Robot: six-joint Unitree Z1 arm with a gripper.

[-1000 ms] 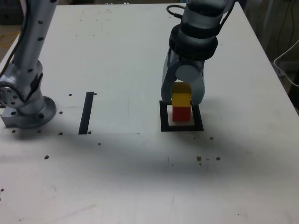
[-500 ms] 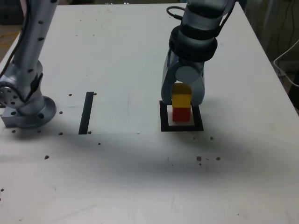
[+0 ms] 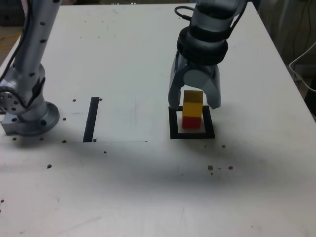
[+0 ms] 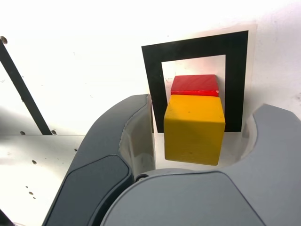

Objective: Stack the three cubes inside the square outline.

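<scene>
Two cubes are sitting stacked right of centre in the exterior view, yellow cube (image 3: 192, 103) on red cube (image 3: 191, 121), inside the square outline (image 3: 192, 135). Gripper (image 3: 194, 101) is straddling the yellow one, jaws spread, gripping nothing. Blocks are looking light, rigid, smooth-sided: pinch opposite faces. Green cube is not showing. White table (image 3: 123, 187) is lying flat, speckled, with a black strip (image 3: 91, 119) left.

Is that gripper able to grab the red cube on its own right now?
Probably not cleanly. The red cube sits inside the black square outline with the yellow cube stacked on top, and the open gripper straddles the yellow one, so that cube is in the way from above.
</scene>
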